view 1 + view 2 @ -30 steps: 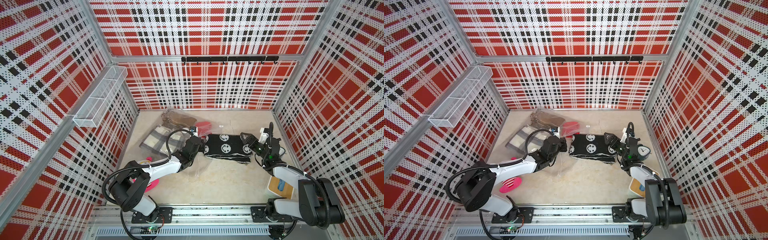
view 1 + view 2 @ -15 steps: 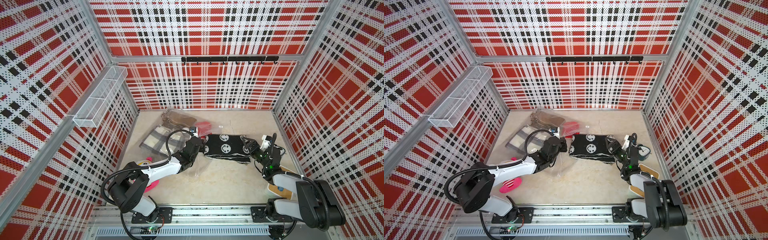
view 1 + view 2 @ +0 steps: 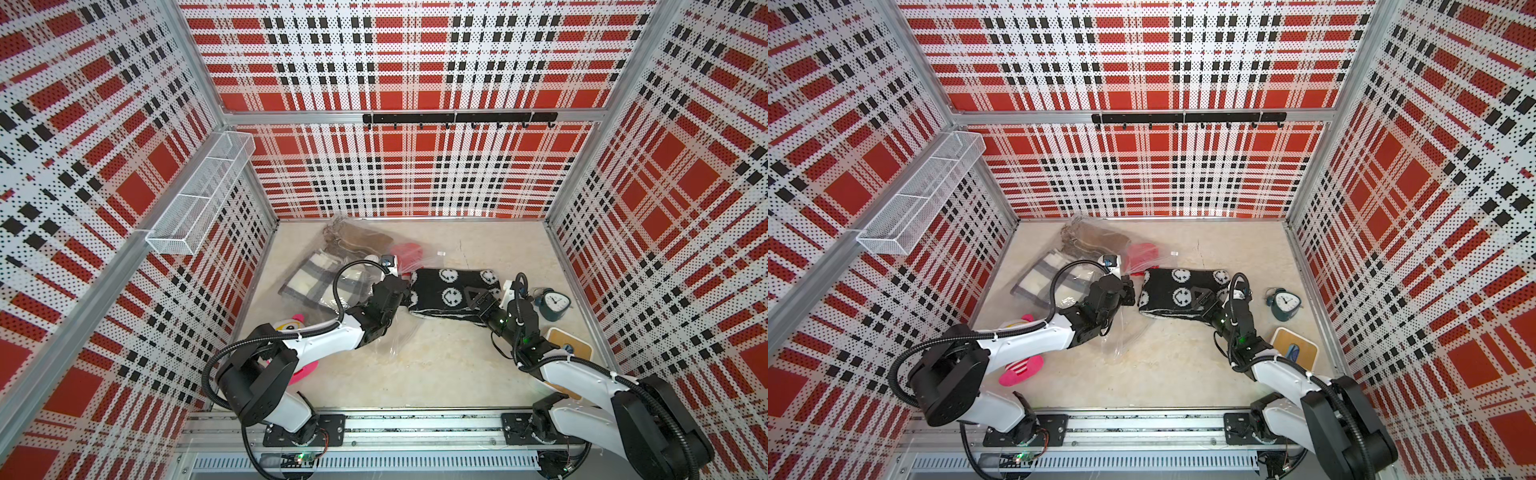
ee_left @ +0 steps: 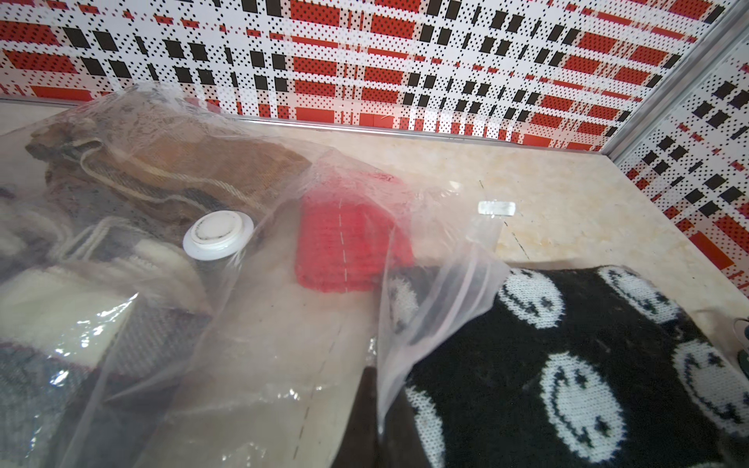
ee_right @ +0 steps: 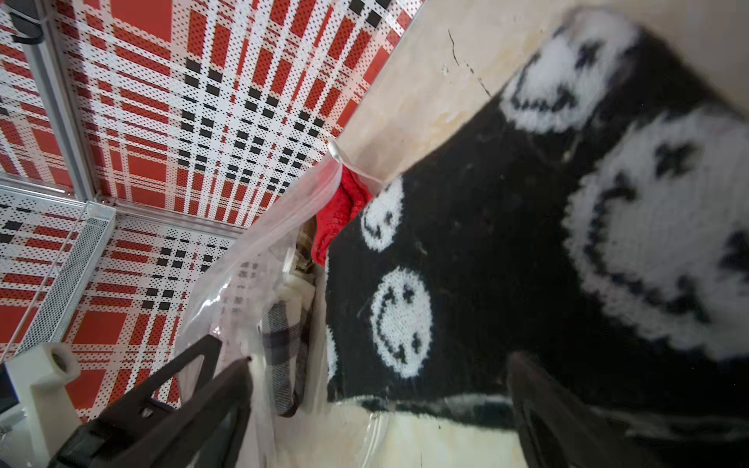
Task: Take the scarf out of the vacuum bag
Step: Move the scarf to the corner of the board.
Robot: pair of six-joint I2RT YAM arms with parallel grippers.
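Observation:
The scarf (image 3: pixel 446 289), black with white smiley faces, lies flat on the table; its left end sits at the mouth of the vacuum bag (image 3: pixel 332 270), under a loose flap of film (image 4: pixel 425 316). The clear bag holds brown, plaid and red knits, and its white valve cap (image 4: pixel 219 235) faces up. My left gripper (image 3: pixel 406 291) is shut on the bag's mouth edge, with film pinched between the fingers (image 4: pixel 381 429). My right gripper (image 3: pixel 478 297) hangs open just over the scarf's right end (image 5: pixel 506 243), its fingers (image 5: pixel 227 389) wide apart and holding nothing.
A teal alarm clock (image 3: pixel 552 303) and a wooden board (image 3: pixel 569 351) stand right of the right arm. A pink toy (image 3: pixel 305 370) lies by the left arm's base. A wire basket (image 3: pixel 199 199) hangs on the left wall and a hook rail (image 3: pixel 457 118) on the back wall.
My right arm has swung down and in towards the scarf's right end, jaws still open. The left gripper and the bag have stayed put.

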